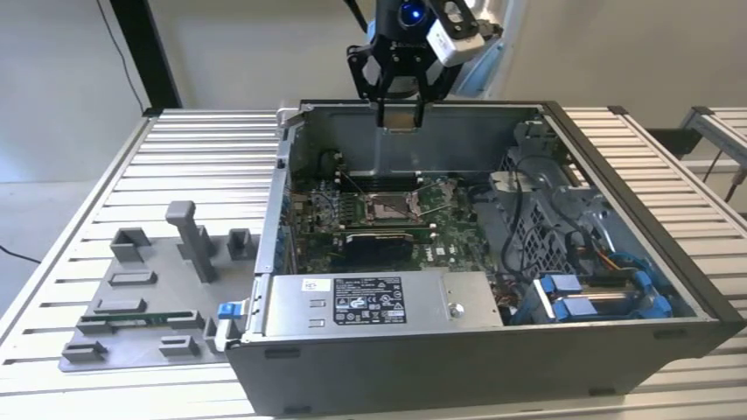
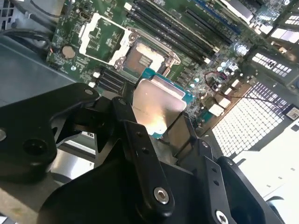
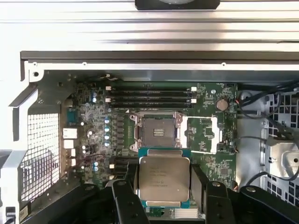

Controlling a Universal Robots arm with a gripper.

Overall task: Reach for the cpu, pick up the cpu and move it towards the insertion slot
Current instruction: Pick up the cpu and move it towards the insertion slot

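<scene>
The tool is gripping the cpu between closed fingers, hanging above the open computer case at its twelve o'clock edge in the exterior view. The insertion slot is lying open on the motherboard, well below the chip, at its twelve o'clock in the first wrist view.

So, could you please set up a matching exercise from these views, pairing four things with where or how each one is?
Things:
1. cpu
2. insertion slot
3. pincer
4. grey tray blocks

States:
A. on the slatted table, outside the case, at the exterior view's left
B. held between the pincer's fingers
C. above the open computer case, shut on the chip
D. on the motherboard, frame open and nothing in it

Pairs: 1-B, 2-D, 3-C, 4-A
</scene>
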